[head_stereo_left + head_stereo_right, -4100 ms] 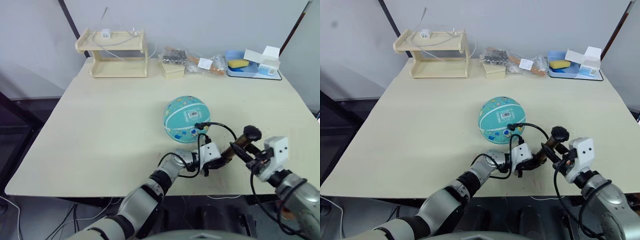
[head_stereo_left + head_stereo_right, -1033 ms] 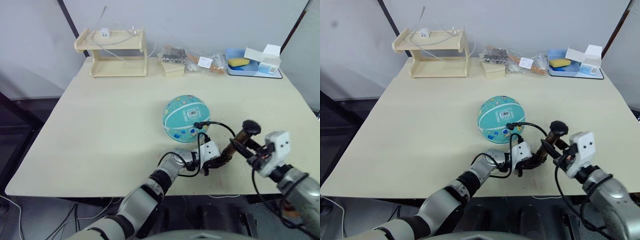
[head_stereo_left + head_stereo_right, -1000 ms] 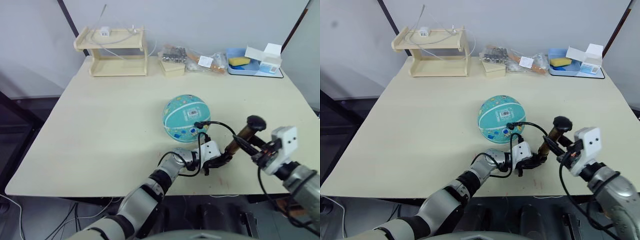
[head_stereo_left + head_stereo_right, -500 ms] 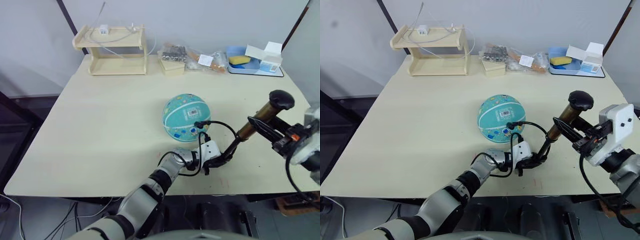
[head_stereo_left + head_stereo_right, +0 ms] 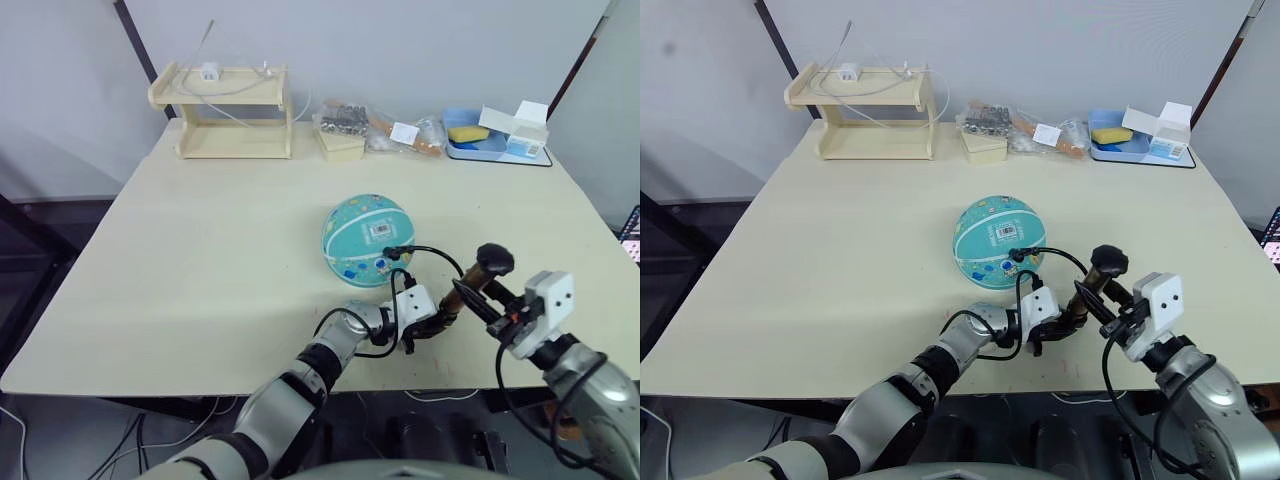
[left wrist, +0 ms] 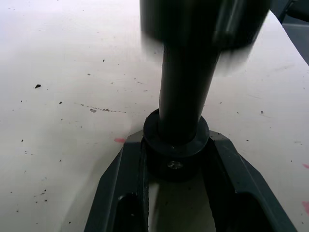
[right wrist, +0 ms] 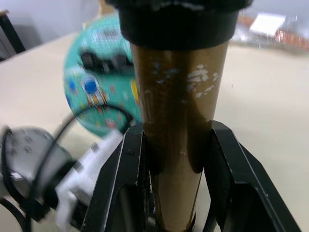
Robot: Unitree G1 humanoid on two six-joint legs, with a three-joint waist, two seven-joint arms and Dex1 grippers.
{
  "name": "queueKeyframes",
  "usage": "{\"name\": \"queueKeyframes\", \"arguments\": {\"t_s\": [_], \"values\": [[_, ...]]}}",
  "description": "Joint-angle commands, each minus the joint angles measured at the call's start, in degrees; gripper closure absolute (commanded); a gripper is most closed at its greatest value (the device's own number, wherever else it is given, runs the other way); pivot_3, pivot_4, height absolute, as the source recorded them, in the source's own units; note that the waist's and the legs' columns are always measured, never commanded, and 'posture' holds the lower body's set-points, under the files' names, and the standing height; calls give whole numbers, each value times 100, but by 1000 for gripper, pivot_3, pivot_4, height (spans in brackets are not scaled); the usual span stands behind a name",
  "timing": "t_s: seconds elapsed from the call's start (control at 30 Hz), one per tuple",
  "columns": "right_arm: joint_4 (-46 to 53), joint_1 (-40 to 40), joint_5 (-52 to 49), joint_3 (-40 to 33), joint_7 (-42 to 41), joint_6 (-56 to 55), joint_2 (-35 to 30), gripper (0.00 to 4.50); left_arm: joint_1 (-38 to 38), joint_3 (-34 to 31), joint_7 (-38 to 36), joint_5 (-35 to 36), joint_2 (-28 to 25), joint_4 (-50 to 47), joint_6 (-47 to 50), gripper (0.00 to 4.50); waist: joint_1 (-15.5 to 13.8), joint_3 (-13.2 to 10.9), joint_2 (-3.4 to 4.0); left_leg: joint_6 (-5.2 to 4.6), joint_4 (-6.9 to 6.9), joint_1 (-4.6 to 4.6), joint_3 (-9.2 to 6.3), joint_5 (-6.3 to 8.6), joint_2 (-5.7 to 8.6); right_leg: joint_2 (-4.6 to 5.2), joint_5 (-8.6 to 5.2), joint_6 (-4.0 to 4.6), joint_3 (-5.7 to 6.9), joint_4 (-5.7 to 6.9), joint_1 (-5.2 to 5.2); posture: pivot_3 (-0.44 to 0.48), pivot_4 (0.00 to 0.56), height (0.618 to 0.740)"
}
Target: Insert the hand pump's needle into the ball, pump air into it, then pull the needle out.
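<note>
Now we see the left gripper (image 6: 176, 159) clamped on the hand pump's (image 5: 463, 292) black base cap and the right gripper (image 7: 176, 159) closed around its brass barrel near the handle, the pump tilted on the table (image 5: 200, 250) beside the teal ball (image 5: 368, 240), hose fitting against the ball.

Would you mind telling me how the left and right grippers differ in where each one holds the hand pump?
The left gripper clamps the black end cap at the low end of the hand pump, close to the table; the right gripper clamps the brass-gold cylinder higher up, just below the black handle. The left gripper sits nearer the ball; the right gripper is farther from it. Both have their fingers shut on the pump.
</note>
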State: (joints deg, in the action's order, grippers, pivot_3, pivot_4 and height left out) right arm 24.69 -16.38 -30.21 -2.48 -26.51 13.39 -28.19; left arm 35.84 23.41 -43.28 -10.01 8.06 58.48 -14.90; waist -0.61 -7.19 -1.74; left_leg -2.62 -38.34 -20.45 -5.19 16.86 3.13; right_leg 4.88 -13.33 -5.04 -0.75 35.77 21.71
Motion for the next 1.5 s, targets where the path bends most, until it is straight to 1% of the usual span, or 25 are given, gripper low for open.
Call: {"name": "queueKeyframes", "arguments": {"t_s": [0.03, 0.1, 0.2, 0.27, 0.37, 0.47, 0.5, 0.53, 0.63, 0.67, 0.73, 0.8, 0.87, 0.9, 0.93, 1.0, 1.07, 1.1, 1.13, 1.27, 1.33, 1.4, 1.5], "values": [[-632, -200, 333, 395, -144, 312, 27, 3525, -135, 36, -107, -72, 32, 209, 214, 3458, -7, 2, 11, 0, 0, -3, -1, 0, 1, 0, 6, 12, 1, 0, 2, 0, 150, 740], [-482, -152, 260, 236, -131, 335, 32, 3525, -111, 28, -111, -75, 43, 231, 215, 3458, -8, 0, 16, 0, 1, -6, -3, 0, 2, 0, 11, 21, 1, 0, 3, 0, 150, 740], [247, -46, -167, -287, 2, 574, -73, 3525, -87, 15, -119, -78, 44, 260, 212, 3458, -9, -8, 27, 0, 1, -20, -4, 0, 6, 2, 14, 25, 0, 0, 9, 0, 150, 740], [903, 54, -574, -814, 144, 879, -305, 3525, -79, 15, -124, -86, 44, 278, 209, 3458, -21, -30, 54, 0, 1, -29, -5, 0, 10, 5, 14, 26, -1, -1, 17, 0, 150, 740], [1723, 237, -1417, -1625, 472, 1386, -652, 3525, -86, 27, -144, -87, 37, 278, 202, 3458, -26, -65, 99, 0, 0, -53, -4, 0, 22, 15, 15, 24, -4, 0, 36, 0, 150, 740], [2286, 386, -2564, -2539, 903, 1843, -1156, 3525, -106, 49, -164, -79, 36, 266, 201, 3458, -27, -72, 108, 0, -2, -86, -6, -1, 25, 16, 16, 24, -5, 3, 68, 0, 150, 740], [2396, 415, -2910, -2800, 1035, 1953, -1318, 3525, -115, 56, -169, -77, 37, 259, 202, 3458, -29, -84, 123, 0, -6, -114, -6, -2, 26, 16, 17, 24, -5, 8, 96, 0, 150, 740], [2482, 430, -3299, -3102, 1175, 2049, -1521, 3525, -126, 65, -172, -77, 42, 254, 201, 3458, -31, -90, 122, 0, -16, -130, -8, -3, 29, 18, 19, 23, -4, 8, 107, 0, 150, 740], [2564, 467, -4189, -3693, 1537, 2233, -2003, 3525, -146, 83, -180, -61, 42, 245, 197, 3458, -32, -101, 121, -1, -14, -131, -8, -3, 33, 21, 21, 20, -5, 7, 108, 0, 150, 740], [2570, 472, -4357, -3790, 1619, 2284, -2117, 3525, -149, 85, -185, -54, 40, 243, 197, 3458, -31, -113, 104, -1, -14, -132, -8, -3, 33, 22, 21, 20, -4, 8, 108, 0, 150, 740], [2561, 424, -4350, -3648, 1686, 2386, -2187, 3525, -159, 87, -188, -47, 37, 240, 200, 3458, -29, -114, 103, -3, -14, -132, -7, -3, 32, 21, 21, 20, -3, 8, 107, 0, 150, 740], [2491, 310, -3895, -3038, 1628, 2448, -2008, 3525, -172, 91, -185, -45, 34, 217, 202, 3458, -27, -114, 102, -3, -15, -131, -1, -3, 32, 21, 21, 19, -7, 8, 106, 0, 150, 740], [2158, 93, -3029, -2105, 1356, 2325, -1678, 3525, -183, 93, -176, -47, 27, 190, 203, 3458, -21, -95, 76, -3, -14, -120, -2, -3, 31, 16, 20, 19, -6, 8, 98, 0, 150, 740], [1993, 35, -2709, -1780, 1244, 2223, -1527, 3525, -183, 87, -172, -45, 25, 183, 206, 3459, -21, -88, 71, -3, -15, -118, -4, -3, 28, 13, 20, 20, -4, 9, 96, 0, 150, 740], [1827, -23, -2393, -1480, 1120, 2106, -1389, 3525, -183, 81, -170, -45, 19, 174, 210, 3459, -18, -80, 67, -2, -15, -116, -5, -3, 28, 12, 20, 20, -3, 9, 95, 0, 150, 740], [1396, -111, -1753, -903, 882, 1814, -1134, 3525, -178, 53, -148, -40, 11, 160, 224, 3459, -5, -51, 37, -2, -15, -103, 3, -3, 28, 12, 20, 19, -10, 10, 86, 0, 150, 740], [1022, -170, -1284, -484, 675, 1547, -891, 3525, -176, 40, -137, -47, 8, 153, 229, 3459, 0, -46, 13, -2, -13, -68, 4, -3, 24, 10, 18, 17, -9, 9, 57, 0, 150, 740], [885, -187, -1101, -349, 590, 1441, -811, 3525, -178, 35, -136, -51, 8, 149, 232, 3459, 5, -42, 8, -2, -8, -31, 4, -1, 18, 9, 8, 4, -7, 3, 23, 0, 150, 740], [677, -187, -903, -204, 522, 1319, -694, 3525, -181, 25, -131, -52, 10, 143, 238, 3459, 8, -40, 6, -2, -7, -12, 4, 0, 10, 8, 1, -6, -4, -1, 0, 0, 150, 740], [-389, -67, -120, 331, 217, 796, -219, 3525, -190, -7, -123, -66, 16, 126, 258, 3459, 8, -4, -7, -1, -6, -1, 2, 0, -6, -3, 0, -4, 3, -2, -2, 0, 150, 740], [-633, -11, 118, 446, 111, 645, -100, 3525, -199, -8, -127, -68, 13, 110, 260, 3459, 8, 0, 0, 0, -6, 2, 3, 0, -9, -5, 1, -2, 1, -2, -4, 0, 150, 740], [-656, 24, 187, 434, 48, 592, -14, 3525, -189, -16, -132, -63, 10, 103, 266, 3459, 2, 1, 7, 0, -6, 2, 3, -1, -8, -6, 1, -2, 1, -2, -4, 0, 150, 740], [-26, 203, -181, -99, 123, 780, -91, 3525, -184, -17, -146, -61, -1, 97, 269, 3459, 1, -6, 24, 0, -5, -5, 4, 0, -7, -4, 10, 14, -1, -2, 1, 0, 150, 740]]}}
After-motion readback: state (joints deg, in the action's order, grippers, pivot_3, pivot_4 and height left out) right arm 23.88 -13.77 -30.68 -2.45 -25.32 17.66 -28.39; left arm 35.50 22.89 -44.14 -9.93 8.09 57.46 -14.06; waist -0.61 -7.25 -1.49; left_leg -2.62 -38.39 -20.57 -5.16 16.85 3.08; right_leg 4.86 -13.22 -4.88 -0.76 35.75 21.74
